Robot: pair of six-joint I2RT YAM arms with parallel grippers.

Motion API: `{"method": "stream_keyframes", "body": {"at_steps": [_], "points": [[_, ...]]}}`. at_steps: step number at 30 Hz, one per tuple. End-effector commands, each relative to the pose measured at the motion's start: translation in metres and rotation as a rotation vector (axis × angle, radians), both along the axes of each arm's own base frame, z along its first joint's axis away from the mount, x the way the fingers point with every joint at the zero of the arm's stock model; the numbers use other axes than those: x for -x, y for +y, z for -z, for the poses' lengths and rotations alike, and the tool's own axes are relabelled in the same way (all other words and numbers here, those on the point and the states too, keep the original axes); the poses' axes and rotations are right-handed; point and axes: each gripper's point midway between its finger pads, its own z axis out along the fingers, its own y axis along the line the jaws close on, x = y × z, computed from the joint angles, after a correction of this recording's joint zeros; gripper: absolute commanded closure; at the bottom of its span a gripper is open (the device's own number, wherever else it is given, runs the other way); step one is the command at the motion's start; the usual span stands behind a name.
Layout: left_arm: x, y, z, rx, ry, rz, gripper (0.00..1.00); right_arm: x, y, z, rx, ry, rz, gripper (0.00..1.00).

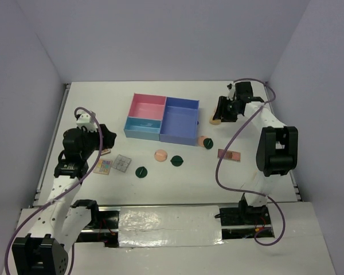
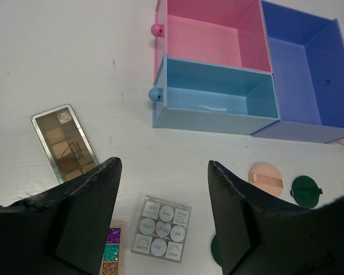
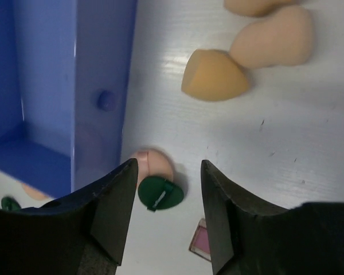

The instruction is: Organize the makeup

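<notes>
1. My left gripper (image 2: 164, 172) hangs over the left part of the table, jaws spread wide with nothing between them. I read that as lining up on the palettes below it.
2. Its wrist view gives detail the overhead view blurs. A brown palette (image 2: 64, 142), a numbered palette (image 2: 161, 228) and the corner of a glitter palette (image 2: 112, 252) lie flat, between the left edge and the tray (image 2: 215, 123).
3. That view also looks into the tray's pink, light-blue and dark-blue compartments. What I can see of them holds nothing, so I judge the sorting has barely begun.
4. My right gripper (image 3: 169, 166) is likewise wide and empty, toward the far right corner beside the tray's right wall. It is probably there for the sponges (image 3: 215, 74).
5. The right wrist view shows three sponges bunched together; overhead, only one peeks out by the gripper.
6. A puff (image 3: 155, 166) touching a compact (image 3: 160, 193) lies off the tray's near right corner. The overhead view shows a second puff (image 1: 160, 155) and the other compacts (image 1: 140, 171) mid-table toward the near edge. It also shows a pink palette (image 1: 229, 154) nearer the right edge.
</notes>
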Motion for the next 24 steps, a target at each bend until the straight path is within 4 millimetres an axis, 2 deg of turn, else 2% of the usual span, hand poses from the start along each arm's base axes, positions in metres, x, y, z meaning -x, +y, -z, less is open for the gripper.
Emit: {"method": "stream_keyframes", "body": {"at_steps": [1, 3, 4, 5, 11, 20, 24], "points": [[-0.006, 0.002, -0.029, -0.008, -0.086, -0.009, 0.26, -0.033, -0.011, -0.018, -0.003, -0.049, 0.130, 0.46], [-0.006, 0.003, -0.029, -0.009, -0.087, -0.015, 0.25, -0.040, -0.015, -0.013, 0.006, -0.068, 0.150, 0.46], [-0.006, 0.004, -0.029, -0.011, -0.087, -0.018, 0.25, -0.045, -0.030, -0.011, 0.015, -0.078, 0.184, 0.46], [-0.006, 0.004, -0.029, -0.011, -0.087, -0.018, 0.25, -0.048, -0.035, -0.010, 0.020, -0.080, 0.197, 0.45], [-0.006, 0.005, -0.029, -0.011, -0.088, -0.024, 0.25, -0.074, -0.061, 0.005, 0.026, -0.087, 0.242, 0.44], [-0.006, 0.006, -0.028, -0.012, -0.087, -0.030, 0.24, -0.099, -0.062, 0.016, -0.004, -0.084, 0.190, 0.42], [-0.006, 0.006, -0.028, -0.012, -0.085, -0.030, 0.24, -0.104, -0.064, 0.033, 0.001, -0.051, 0.187, 0.42]]}}
